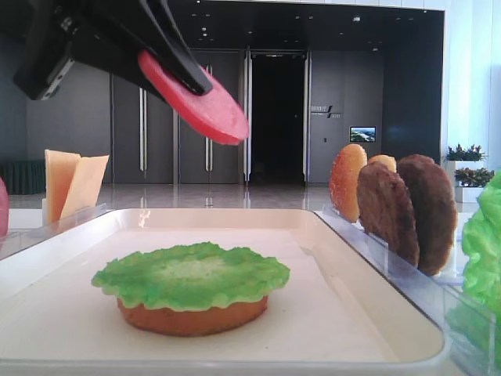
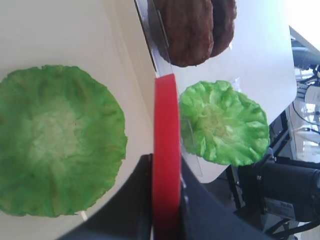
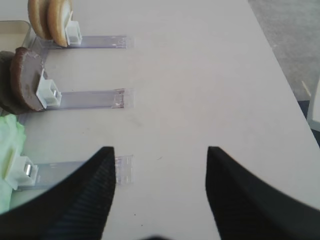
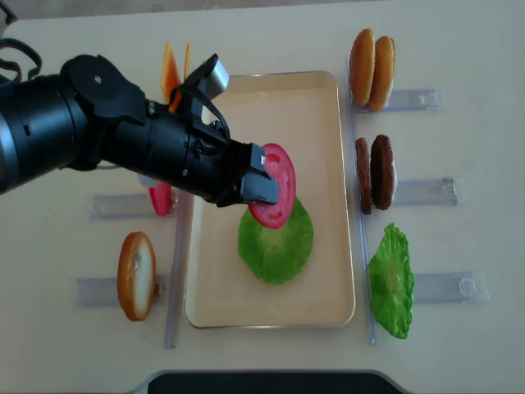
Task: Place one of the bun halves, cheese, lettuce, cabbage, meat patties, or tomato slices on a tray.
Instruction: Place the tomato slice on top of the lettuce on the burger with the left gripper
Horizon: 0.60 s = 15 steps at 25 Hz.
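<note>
A tomato slice point(image 4: 275, 185) is held edge-on between the closed fingers of the left gripper point(image 4: 261, 185), lifted clear above the tray point(image 4: 326, 98) and tilted, with its lower rim hanging over the upper edge of the lettuce leaf point(image 4: 277, 243). That leaf is laid flat on a bun half point(image 1: 192, 316) near the middle of the tray (only the bun's orange-brown rim is seen under the ruffled green edge in the low front view). In the left wrist view the slice point(image 2: 166, 150) is seen as a red band clamped between the two dark fingers, with the leaf point(image 2: 55, 140) below it on the cream surface.

A second tomato slice point(image 4: 161, 198) is stood in a clear rack point(image 4: 123, 206) to the left of the tray, partly hidden by the arm. Cheese slices point(image 4: 171, 72) are stood upright beyond the tray's far left corner, and a single bun half point(image 4: 136, 274) is propped in a rack near its near left corner. To the right of the tray, two bun halves point(image 4: 372, 69), two meat patties point(image 4: 375, 173) and another lettuce leaf point(image 4: 390, 281) are each kept in their own racks, one behind the other.

The right gripper point(image 3: 160, 170) is seen in its wrist view: its fingers are spread wide apart over the bare table point(image 3: 200, 75), with nothing between them.
</note>
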### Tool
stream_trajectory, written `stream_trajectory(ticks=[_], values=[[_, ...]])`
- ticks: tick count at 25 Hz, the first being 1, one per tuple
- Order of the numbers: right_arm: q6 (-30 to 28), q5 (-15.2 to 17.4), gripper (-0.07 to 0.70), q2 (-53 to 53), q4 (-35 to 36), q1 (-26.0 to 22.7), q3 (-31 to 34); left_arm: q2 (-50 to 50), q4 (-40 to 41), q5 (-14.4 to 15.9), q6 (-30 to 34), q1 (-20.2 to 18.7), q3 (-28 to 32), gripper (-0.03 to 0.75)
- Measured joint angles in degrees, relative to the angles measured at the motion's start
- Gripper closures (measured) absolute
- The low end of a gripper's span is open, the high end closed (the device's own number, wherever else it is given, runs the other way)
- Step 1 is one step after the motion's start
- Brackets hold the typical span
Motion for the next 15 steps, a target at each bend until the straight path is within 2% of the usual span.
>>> stream_trajectory(ticks=[6, 11, 15], values=[[0.0, 0.0, 0.218, 0.0, 0.0, 0.0, 0.0, 1.3, -2.0, 0.1, 4.0, 0.0, 2.1, 0.668], [0.0, 0.0, 0.218, 0.0, 0.0, 0.0, 0.0, 1.3, -10.0, -2.6, 13.7, 0.0, 8.1, 0.668], [0.0, 0.0, 0.218, 0.0, 0.0, 0.0, 0.0, 1.3, -15.8, -4.6, 19.5, 0.0, 9.8, 0.668]])
